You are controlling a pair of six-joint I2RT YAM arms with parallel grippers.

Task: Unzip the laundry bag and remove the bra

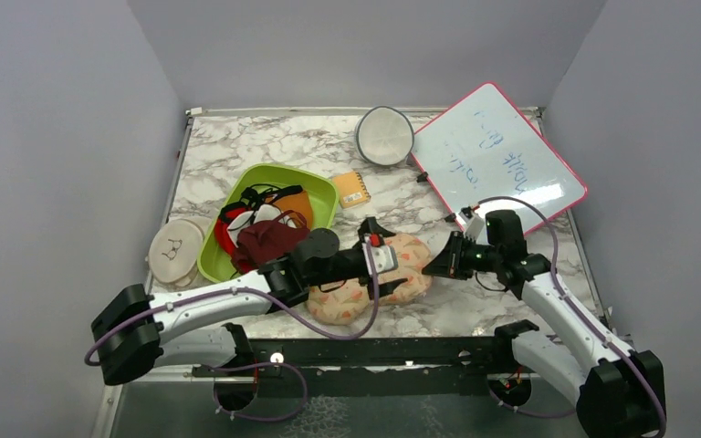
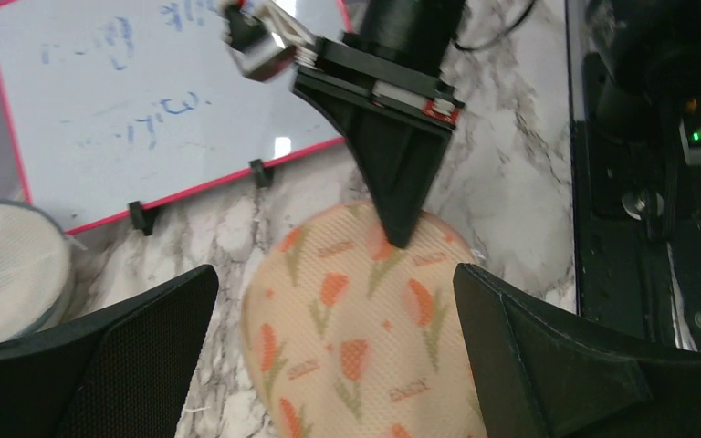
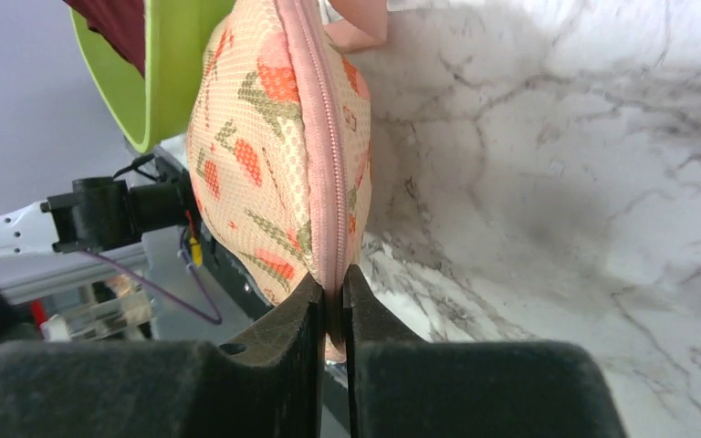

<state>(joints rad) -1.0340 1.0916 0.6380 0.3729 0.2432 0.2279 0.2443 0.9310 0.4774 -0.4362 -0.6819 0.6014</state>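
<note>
Where the right claw (image 3: 331,294) meets the laundry bag (image 3: 265,137), its two fingers are clenched on the pink zipper seam (image 3: 315,137) at the bag's end. Whether the fingers hold the zipper pull itself cannot be told. Along the part visible in the right wrist view, the zipper is closed.

In the top external view, the bag lies on the marble table (image 1: 265,146) in the lower centre of the frame. It sits just to the right of the green tray (image 1: 324,196), which holds maroon and orange cloths (image 1: 269,239).

The left claw (image 2: 336,283) is released, with its fingers (image 2: 109,365) spread wide. One finger stands at each side of the bag's printed face in the lower part of the left wrist view. Contact between these fingers and the fabric cannot be told.

The pink-edged whiteboard (image 1: 502,160) lies in the upper right of the top external view. The round grey-rimmed disc (image 1: 384,135) rests just to its left, near the back edge of the table.
</note>
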